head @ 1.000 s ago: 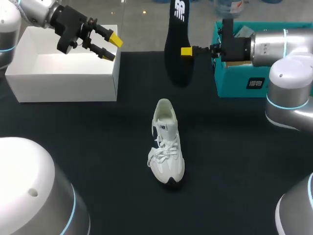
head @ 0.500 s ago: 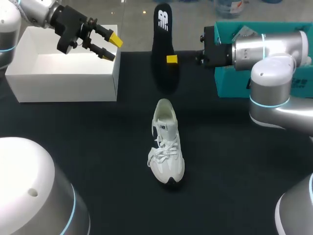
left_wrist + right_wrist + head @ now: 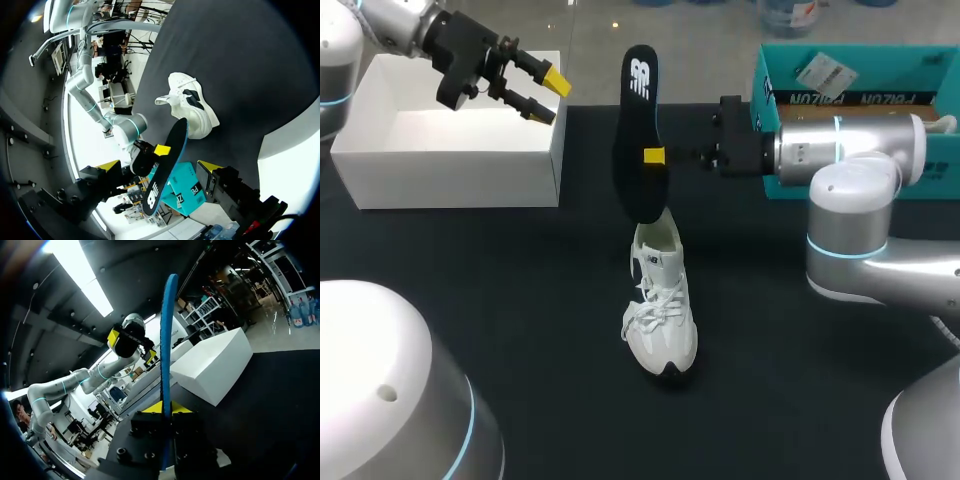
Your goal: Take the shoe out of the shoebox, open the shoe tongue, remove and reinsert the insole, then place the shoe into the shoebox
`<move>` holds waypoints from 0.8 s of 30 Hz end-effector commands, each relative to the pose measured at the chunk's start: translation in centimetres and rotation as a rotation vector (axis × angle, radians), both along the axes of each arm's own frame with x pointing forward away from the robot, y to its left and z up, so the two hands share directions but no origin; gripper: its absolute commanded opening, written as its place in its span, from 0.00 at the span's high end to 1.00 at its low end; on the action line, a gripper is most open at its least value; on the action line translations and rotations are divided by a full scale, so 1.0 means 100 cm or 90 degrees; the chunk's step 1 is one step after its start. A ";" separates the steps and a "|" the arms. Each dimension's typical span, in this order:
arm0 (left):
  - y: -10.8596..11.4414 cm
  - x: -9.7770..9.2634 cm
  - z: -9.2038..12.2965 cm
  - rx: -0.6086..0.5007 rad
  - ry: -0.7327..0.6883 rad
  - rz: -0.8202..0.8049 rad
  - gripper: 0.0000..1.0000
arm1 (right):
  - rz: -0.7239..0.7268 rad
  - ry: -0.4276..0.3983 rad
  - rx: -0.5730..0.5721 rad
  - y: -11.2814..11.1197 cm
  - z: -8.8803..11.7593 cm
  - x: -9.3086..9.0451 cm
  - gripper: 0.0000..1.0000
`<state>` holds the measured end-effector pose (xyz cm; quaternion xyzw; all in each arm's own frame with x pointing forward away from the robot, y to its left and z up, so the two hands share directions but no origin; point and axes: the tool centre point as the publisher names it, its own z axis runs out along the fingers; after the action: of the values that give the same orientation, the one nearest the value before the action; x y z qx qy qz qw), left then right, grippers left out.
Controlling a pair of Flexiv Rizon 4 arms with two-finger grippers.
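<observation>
While the right tool pinches the insole upright by its edge, the insole now hangs just above the heel of the shoe, no longer beside the teal box, so reinsertion looks close. Bare worktop surrounds the shoe; the left tool, fingers spread, hovers well apart over the white box.

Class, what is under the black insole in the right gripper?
The white shoe, its heel opening below the insole's lower end. The insole covers the heel's back edge and some table.
</observation>
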<state>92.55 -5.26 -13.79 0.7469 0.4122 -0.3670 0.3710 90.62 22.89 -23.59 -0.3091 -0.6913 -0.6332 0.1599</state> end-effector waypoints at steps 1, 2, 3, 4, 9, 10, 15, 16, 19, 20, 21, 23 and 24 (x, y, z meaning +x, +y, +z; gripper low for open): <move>0.000 0.000 0.000 0.002 -0.001 0.000 0.00 | -0.004 -0.001 0.001 0.001 0.000 -0.002 1.00; 0.000 0.000 0.000 0.002 -0.001 0.000 0.00 | -0.004 -0.001 0.001 0.001 0.000 -0.002 1.00; 0.000 0.000 0.000 0.002 -0.001 0.000 0.00 | -0.004 -0.001 0.001 0.001 0.000 -0.002 1.00; 0.000 0.000 0.000 0.002 -0.001 0.000 0.00 | -0.004 -0.001 0.001 0.001 0.000 -0.002 1.00; 0.000 0.000 0.000 0.002 -0.001 0.000 0.00 | -0.001 0.000 -0.001 0.002 -0.004 -0.001 1.00; 0.000 0.000 0.000 0.002 -0.001 0.000 0.00 | 0.001 -0.003 -0.009 0.003 -0.008 0.000 1.00; 0.000 0.000 0.000 0.002 -0.001 0.000 0.00 | 0.006 -0.005 -0.010 0.007 -0.023 -0.003 1.00; 0.000 0.000 0.000 0.002 -0.001 0.000 0.00 | 0.004 -0.002 -0.009 0.007 -0.026 -0.004 1.00; 0.000 0.000 0.000 0.002 -0.001 0.000 0.00 | -0.001 0.006 -0.004 0.007 -0.031 -0.008 1.00; 0.000 0.000 0.000 0.002 -0.001 0.000 0.00 | -0.002 0.009 -0.002 0.007 -0.033 -0.009 1.00; 0.000 0.000 0.000 0.002 -0.001 0.000 0.00 | -0.003 0.013 0.000 0.007 -0.035 -0.011 1.00; 0.000 0.000 0.000 0.002 -0.001 0.000 0.00 | -0.003 0.020 0.002 0.009 -0.040 -0.016 1.00; 0.000 0.000 0.000 0.002 -0.001 0.000 0.00 | -0.003 0.024 0.002 0.010 -0.042 -0.018 1.00</move>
<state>92.54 -5.26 -13.80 0.7469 0.4122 -0.3670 0.3710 89.41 23.48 -27.20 -0.3178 -0.6897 -0.6265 0.1755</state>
